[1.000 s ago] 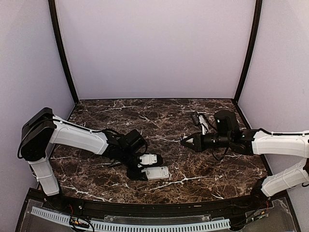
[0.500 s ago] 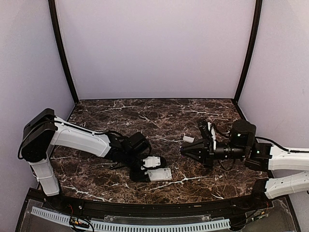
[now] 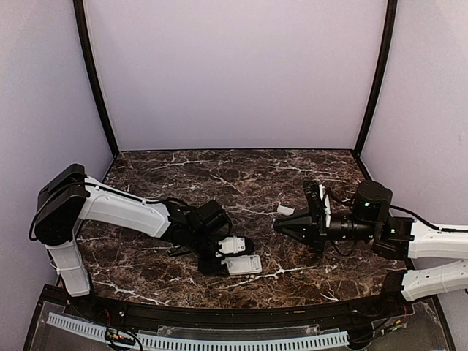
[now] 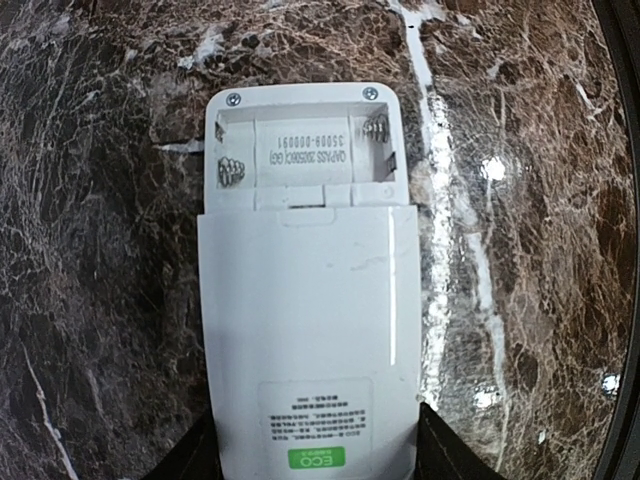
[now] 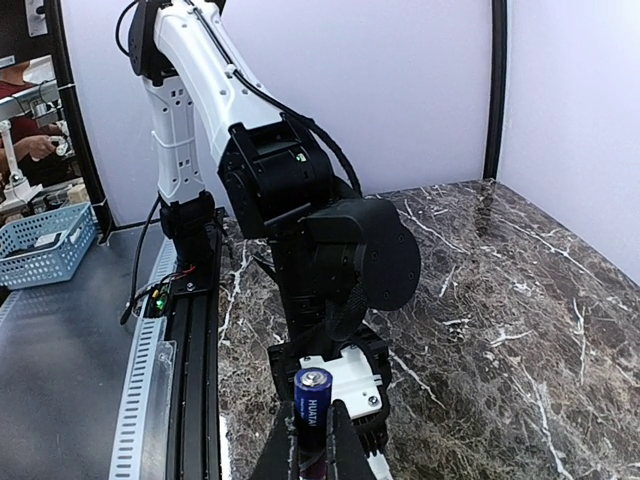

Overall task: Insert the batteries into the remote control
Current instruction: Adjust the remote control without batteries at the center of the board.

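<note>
Our layout
Remote control [image 4: 305, 330] on the table [image 3: 183, 175], between the fingers [image 4: 195, 465] of our left gripper [image 4: 312, 462]; battery [image 5: 312, 395] in our right gripper [image 5: 312, 440], apart to its right.

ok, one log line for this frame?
left end effector: gripping remote control, back up | battery compartment: open, empty | right end effector: holding battery, not yet inserted

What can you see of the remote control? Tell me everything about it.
The remote control is a slim white plastic rectangle lying back up on the dark marble table. Its battery cover is off: the compartment at one end is open and empty, showing spring contacts, printed numbers and two corner screws. A label with a green mark sits at the other end, where the left gripper clamps its long sides.
</note>
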Robot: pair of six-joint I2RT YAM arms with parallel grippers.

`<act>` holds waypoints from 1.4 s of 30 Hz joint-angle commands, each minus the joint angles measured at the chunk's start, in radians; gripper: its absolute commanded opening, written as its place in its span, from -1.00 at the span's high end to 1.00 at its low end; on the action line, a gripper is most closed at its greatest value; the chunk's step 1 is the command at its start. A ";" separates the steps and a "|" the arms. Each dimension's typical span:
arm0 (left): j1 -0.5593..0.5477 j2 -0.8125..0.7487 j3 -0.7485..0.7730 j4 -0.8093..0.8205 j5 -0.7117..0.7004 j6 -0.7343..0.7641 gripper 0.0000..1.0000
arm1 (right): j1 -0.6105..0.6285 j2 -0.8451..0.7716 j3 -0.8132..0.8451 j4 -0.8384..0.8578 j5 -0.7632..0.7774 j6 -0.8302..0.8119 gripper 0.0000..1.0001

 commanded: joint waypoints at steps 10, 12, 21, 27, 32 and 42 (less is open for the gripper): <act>-0.021 -0.015 0.005 0.007 0.040 -0.036 -0.04 | 0.011 0.048 0.078 -0.063 0.215 0.206 1.00; -0.021 -0.018 0.005 -0.008 0.037 -0.034 -0.22 | 0.010 0.075 0.100 -0.107 0.267 0.267 1.00; -0.021 -0.095 -0.051 -0.011 0.051 -0.053 -0.61 | 0.010 0.221 0.141 -0.222 0.355 0.540 1.00; -0.021 -0.105 -0.072 -0.016 0.037 -0.069 -0.65 | 0.011 0.299 0.195 -0.349 0.314 0.651 1.00; -0.021 -0.130 -0.083 -0.013 0.026 -0.083 -0.71 | 0.011 0.343 0.243 -0.430 0.279 0.699 1.00; -0.021 -0.156 -0.135 0.014 -0.003 -0.085 -0.76 | 0.023 0.422 0.226 -0.308 0.282 0.758 1.00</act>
